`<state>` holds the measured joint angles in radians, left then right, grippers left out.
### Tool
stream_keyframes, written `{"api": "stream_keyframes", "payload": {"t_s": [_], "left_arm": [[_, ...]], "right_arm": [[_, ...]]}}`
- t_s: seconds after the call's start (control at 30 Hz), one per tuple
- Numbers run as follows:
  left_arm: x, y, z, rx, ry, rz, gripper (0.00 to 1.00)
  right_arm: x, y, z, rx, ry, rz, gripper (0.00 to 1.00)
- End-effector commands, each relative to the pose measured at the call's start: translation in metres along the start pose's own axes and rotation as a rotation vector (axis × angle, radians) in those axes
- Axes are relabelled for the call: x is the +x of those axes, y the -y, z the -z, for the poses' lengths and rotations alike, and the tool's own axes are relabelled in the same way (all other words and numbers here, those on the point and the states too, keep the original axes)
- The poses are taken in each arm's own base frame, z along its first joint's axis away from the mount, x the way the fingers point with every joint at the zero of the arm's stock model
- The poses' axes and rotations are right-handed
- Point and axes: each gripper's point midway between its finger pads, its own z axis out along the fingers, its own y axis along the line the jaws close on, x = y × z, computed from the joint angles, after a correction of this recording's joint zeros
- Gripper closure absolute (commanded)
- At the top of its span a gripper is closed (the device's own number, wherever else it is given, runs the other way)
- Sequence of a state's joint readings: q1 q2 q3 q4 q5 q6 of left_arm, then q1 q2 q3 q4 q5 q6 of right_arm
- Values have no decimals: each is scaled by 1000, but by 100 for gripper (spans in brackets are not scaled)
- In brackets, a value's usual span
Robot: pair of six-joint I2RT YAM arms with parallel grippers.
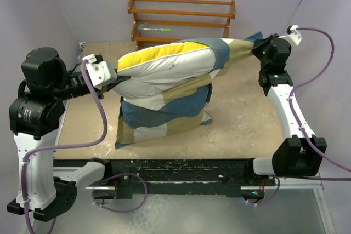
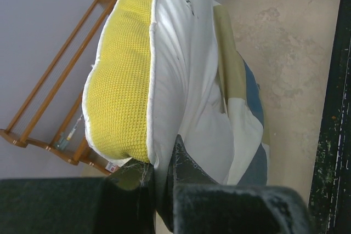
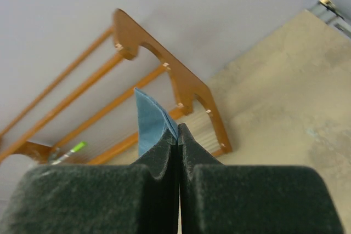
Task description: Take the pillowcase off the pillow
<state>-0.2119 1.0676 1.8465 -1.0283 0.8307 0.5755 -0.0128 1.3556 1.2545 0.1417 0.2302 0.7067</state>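
A plump rectangular pillow (image 1: 159, 53) with a yellow knit-textured face and white cloth sides hangs lifted over the beige speckled tabletop (image 1: 241, 110), tilted with its yellow face turned up and toward the back. Its left end is out in the open. Its right end and underside are wrapped in the soft pillowcase (image 1: 164, 116) of broad blue, tan and white blocks. The lower folds of the pillowcase sag down and rest on the tabletop in front of the pillow.

The left pincer (image 1: 116, 83) reaches in from the left and is clenched on the bare end of the pillow. In the left wrist view its dark fingers (image 2: 184, 160) pinch the white cloth just beside the piped seam that borders the yellow panel (image 2: 120, 80). The pillowcase (image 2: 249, 108) is bunched farther along the pillow.

The right pincer (image 1: 254, 49) is raised at the far right, and the pillowcase is stretched up to it in a taut point. In the right wrist view the pincer (image 3: 177, 133) is closed tight, with a small blue corner of the pillowcase (image 3: 147, 121) sticking up from between the fingertips.

Behind the pillow a brown wooden slatted rack (image 1: 181, 12) stands against the back wall, with a small green and white stick-like thing (image 1: 156, 28) lying on one of its shelves.
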Motion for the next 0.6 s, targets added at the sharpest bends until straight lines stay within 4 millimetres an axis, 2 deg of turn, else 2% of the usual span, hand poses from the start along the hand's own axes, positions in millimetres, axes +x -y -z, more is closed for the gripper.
{"api": "stream_keyframes", "payload": {"t_s": [0.0, 0.17, 0.27, 0.33, 0.4, 0.47, 0.57], "left_arm": [[-25, 8, 19, -22, 46, -140, 100], [-34, -2, 21, -76, 70, -169, 100], [-41, -21, 27, -180, 76, -213, 100], [-52, -55, 41, -390, 98, -249, 100], [-68, -77, 55, -538, 138, -329, 100], [-74, -86, 61, -594, 149, -356, 100], [-76, -91, 57, -596, 166, -318, 100]], "right_arm": [[-5, 49, -8, 172, 78, 39, 100], [24, 87, -6, 281, 34, 86, 100], [34, 102, -3, 328, 24, 103, 100], [37, 107, -2, 341, 21, 115, 100], [38, 112, -1, 355, 19, 118, 100], [42, 111, -3, 345, 4, 121, 100], [48, 110, -3, 330, -22, 125, 100]]}}
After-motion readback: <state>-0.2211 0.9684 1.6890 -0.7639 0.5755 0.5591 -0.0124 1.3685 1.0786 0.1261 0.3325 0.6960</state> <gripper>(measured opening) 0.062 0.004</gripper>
